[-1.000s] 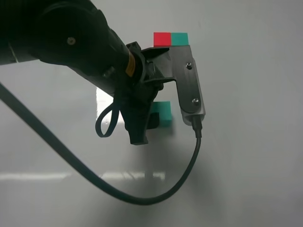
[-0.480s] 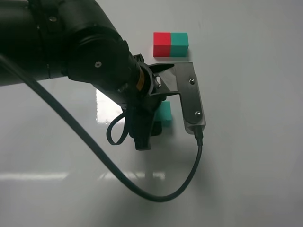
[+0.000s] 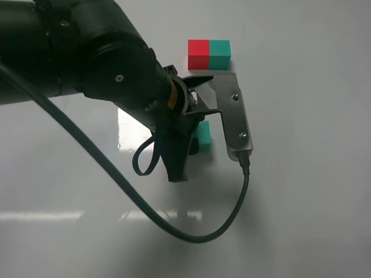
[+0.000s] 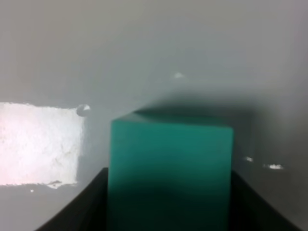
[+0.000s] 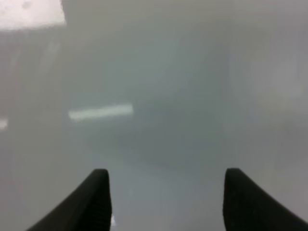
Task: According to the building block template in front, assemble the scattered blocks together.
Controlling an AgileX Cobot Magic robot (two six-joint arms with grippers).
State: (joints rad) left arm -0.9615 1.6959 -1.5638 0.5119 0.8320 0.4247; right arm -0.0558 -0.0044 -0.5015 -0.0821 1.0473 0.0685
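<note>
The building block template (image 3: 208,54), a red and teal-green joined bar, lies at the back of the table. A loose teal-green cube (image 3: 203,136) sits in front of it. My left gripper (image 3: 186,152) is down over this cube. In the left wrist view the cube (image 4: 171,168) fills the gap between the two dark fingers (image 4: 84,209), which touch its sides. The loose red cube is hidden or out of view. My right gripper (image 5: 166,202) is open and empty over bare table; it does not show in the exterior high view.
The left arm's bulk covers the upper left of the table. Its black cable (image 3: 191,237) loops over the table in front. A bright glare patch (image 3: 128,130) lies left of the teal-green cube.
The left arm has swung and settled lower, bringing the gripper closer around the teal-green cube. The cube and the template stay about where they were.
</note>
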